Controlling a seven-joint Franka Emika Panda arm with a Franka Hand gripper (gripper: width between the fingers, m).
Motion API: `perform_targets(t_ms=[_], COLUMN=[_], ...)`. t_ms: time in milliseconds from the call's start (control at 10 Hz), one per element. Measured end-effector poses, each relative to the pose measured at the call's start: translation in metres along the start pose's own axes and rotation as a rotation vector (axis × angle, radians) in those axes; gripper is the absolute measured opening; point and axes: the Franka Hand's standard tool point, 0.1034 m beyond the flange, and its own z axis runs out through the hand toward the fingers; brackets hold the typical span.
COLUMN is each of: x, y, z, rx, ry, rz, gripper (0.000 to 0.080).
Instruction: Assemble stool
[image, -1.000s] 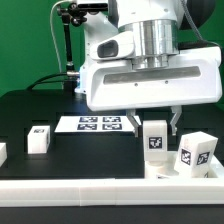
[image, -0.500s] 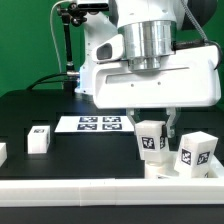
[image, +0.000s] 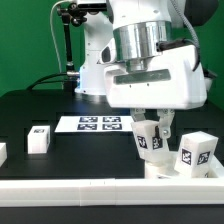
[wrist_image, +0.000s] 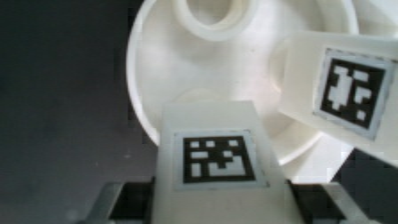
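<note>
Stool's white plastic leg block (image: 147, 138), clenched in your pincer (image: 151, 126), has tilted over the round white seat disc (wrist_image: 187, 75), likely socketing.

Smooth white plastic: leg block (image: 148, 138), seat (wrist_image: 178, 78), latter slightly glossy. Matt black: table (image: 30, 106).

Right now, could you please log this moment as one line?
fingers: shut on white rectangular tagged leg block | block: tilted over round white plastic seat | second block: leaning beside
</note>
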Motion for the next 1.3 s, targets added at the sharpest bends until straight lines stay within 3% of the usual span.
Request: perform_targets(t_ms=[400, 700, 800, 900, 1000, 1300], x=[-0.002, -0.003, -0.003, -0.001, 0.001, 0.008], y=[0.001, 0.001, 0.001, -0.001, -0.006, -0.016], z=[0.001, 0.001, 0.001, -0.003, -0.011, -0.034], rx=[0.016, 0.023, 0.024, 0.03, 0.044, 0.088], ry=[-0.022, -0.035, -0.035, -0.035, -0.033, -0.031], rz=[0.316, 0.384, 0.38, 0.347, 0.324, 0.28], gripper=[0.0338, 0.0338, 0.0518, 0.0518, 0.0625, 0.0648])
